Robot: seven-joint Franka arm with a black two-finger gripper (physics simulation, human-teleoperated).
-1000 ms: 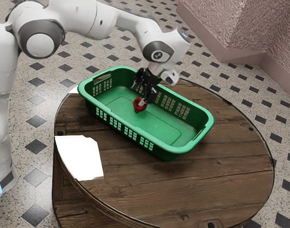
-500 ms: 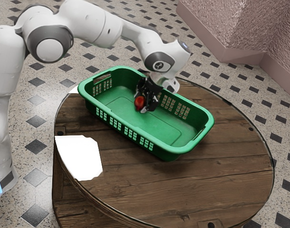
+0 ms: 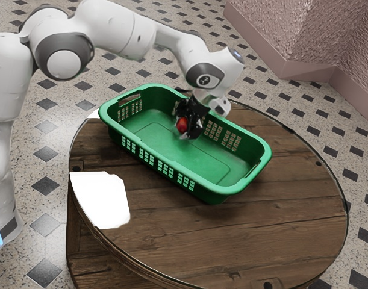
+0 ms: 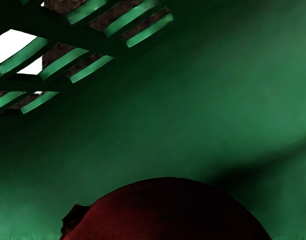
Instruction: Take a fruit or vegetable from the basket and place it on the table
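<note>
A round bench of dark brown wooden planks (image 3: 280, 211), with a thin rim around its top and a few dark round marks near the edge, carries a long green plastic basket with slotted walls (image 3: 217, 193). The basket sits upright toward the far side. Near the edge at the exterior view's left lies a flat, bright white patch with an uneven outline (image 3: 99, 200), apart from the basket

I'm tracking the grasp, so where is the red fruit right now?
In the exterior view, the red fruit is held by the gripper inside the green basket, in front of its far long wall; the wrist view has it at the lower edge.
</note>
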